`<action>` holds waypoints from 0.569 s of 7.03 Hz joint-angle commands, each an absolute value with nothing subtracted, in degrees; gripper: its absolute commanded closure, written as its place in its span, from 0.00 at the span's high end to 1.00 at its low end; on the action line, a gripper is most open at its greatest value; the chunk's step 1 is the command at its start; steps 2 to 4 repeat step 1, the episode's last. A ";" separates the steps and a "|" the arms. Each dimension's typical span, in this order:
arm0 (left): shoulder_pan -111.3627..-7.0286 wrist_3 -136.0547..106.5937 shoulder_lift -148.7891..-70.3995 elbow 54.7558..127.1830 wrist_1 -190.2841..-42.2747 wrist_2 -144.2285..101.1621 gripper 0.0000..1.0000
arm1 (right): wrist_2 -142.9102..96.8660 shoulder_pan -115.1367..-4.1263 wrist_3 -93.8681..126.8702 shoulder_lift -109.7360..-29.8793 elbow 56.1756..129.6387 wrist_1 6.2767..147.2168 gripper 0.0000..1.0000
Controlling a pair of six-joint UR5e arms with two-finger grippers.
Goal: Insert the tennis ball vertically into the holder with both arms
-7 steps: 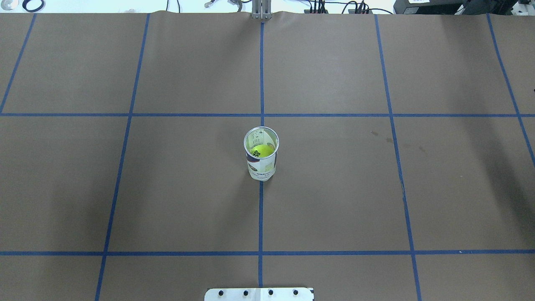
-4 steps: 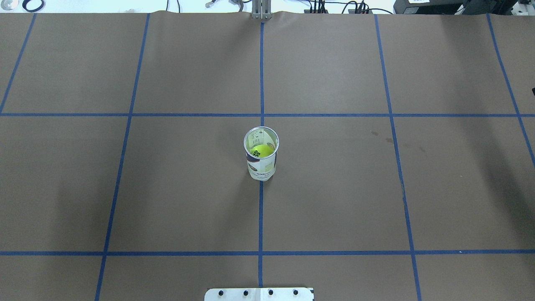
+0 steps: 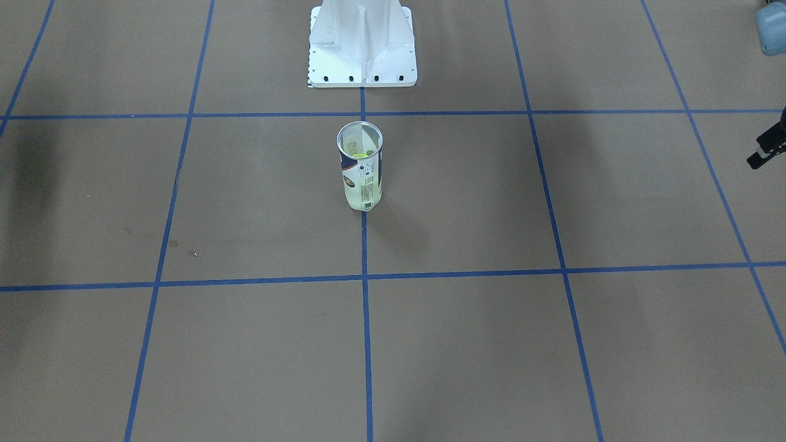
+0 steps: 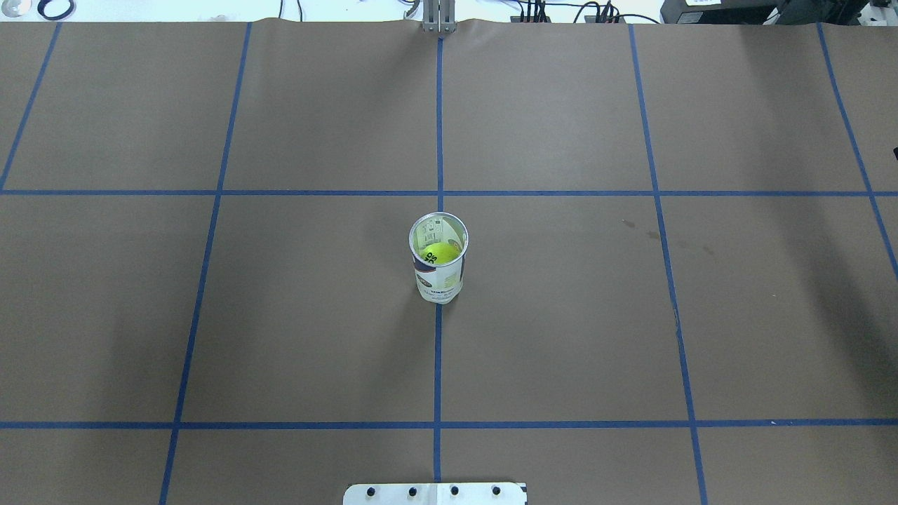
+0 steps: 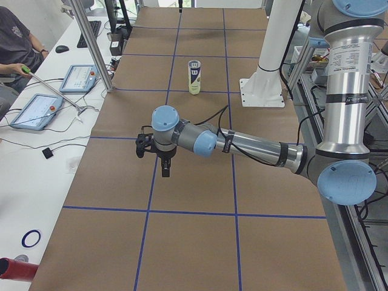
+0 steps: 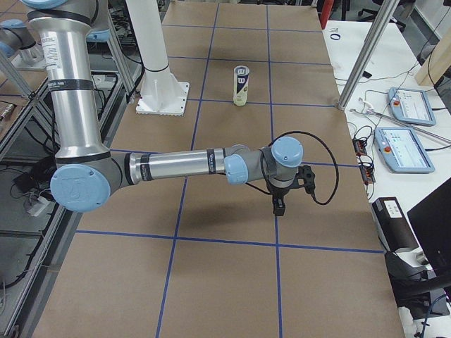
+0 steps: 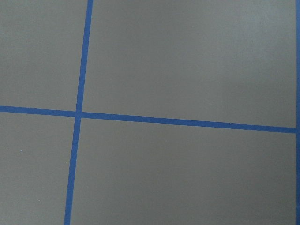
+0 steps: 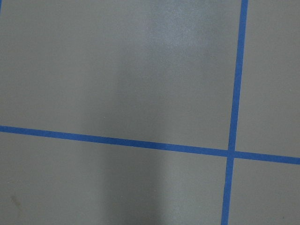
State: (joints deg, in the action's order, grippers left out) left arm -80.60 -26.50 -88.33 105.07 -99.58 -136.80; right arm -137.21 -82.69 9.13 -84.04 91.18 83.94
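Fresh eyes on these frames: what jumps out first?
The holder stands upright mid-table on a blue tape line, with the yellow tennis ball already inside. In the side views, the left arm and the right arm stretch out level over the table, each well away from the holder.

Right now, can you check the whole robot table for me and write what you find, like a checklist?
Surface: brown paper with blue tape lines.
Job's things: tube stands upright mid-table; yellow ball is inside it.
Clutter: nothing seen.
Grippers: left gripper and right gripper hang over bare paper, far from the tube; open or shut, cannot tell.
Cables: black cable loops by the left wrist, another by the right.
Surroundings: white pedestal; person and tablet at the side bench.
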 commanded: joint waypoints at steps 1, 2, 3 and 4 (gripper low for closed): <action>-80.68 -26.54 -88.33 106.34 -99.58 -136.67 1.00 | -137.11 -82.53 9.40 -83.85 89.14 84.11 0.99; -80.68 -26.54 -88.33 106.34 -99.58 -136.67 1.00 | -137.11 -82.53 9.40 -83.85 89.14 84.11 0.99; -80.68 -26.54 -88.33 106.34 -99.58 -136.67 1.00 | -137.11 -82.53 9.40 -83.85 89.14 84.11 0.99; -80.68 -26.54 -88.33 106.34 -99.58 -136.67 1.00 | -137.11 -82.53 9.40 -83.85 89.14 84.11 0.99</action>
